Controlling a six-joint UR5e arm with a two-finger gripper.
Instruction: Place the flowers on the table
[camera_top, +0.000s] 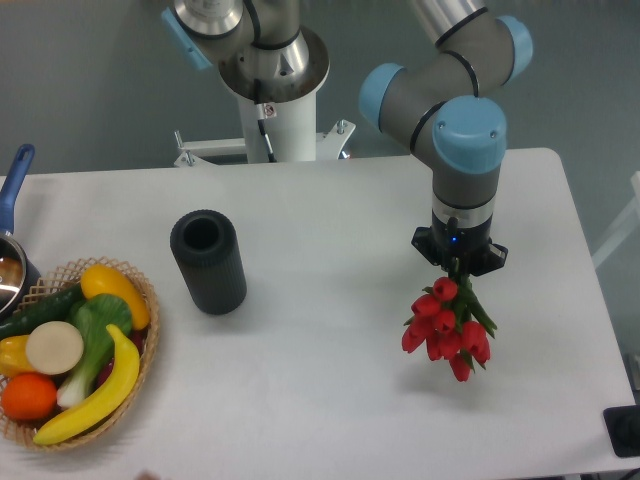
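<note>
A bunch of red tulips (446, 326) with green stems hangs from my gripper (458, 265) at the right side of the white table (330, 380). The blooms point down and toward the camera. My gripper is shut on the stems, which are mostly hidden by the wrist. I cannot tell whether the lowest blooms touch the table top or hang just above it.
A black cylindrical vase (208, 261) stands upright left of centre. A wicker basket (140, 335) of toy fruit and vegetables sits at the front left edge. A pot with a blue handle (14, 185) is at the far left. The arm's base (272, 80) stands behind the table.
</note>
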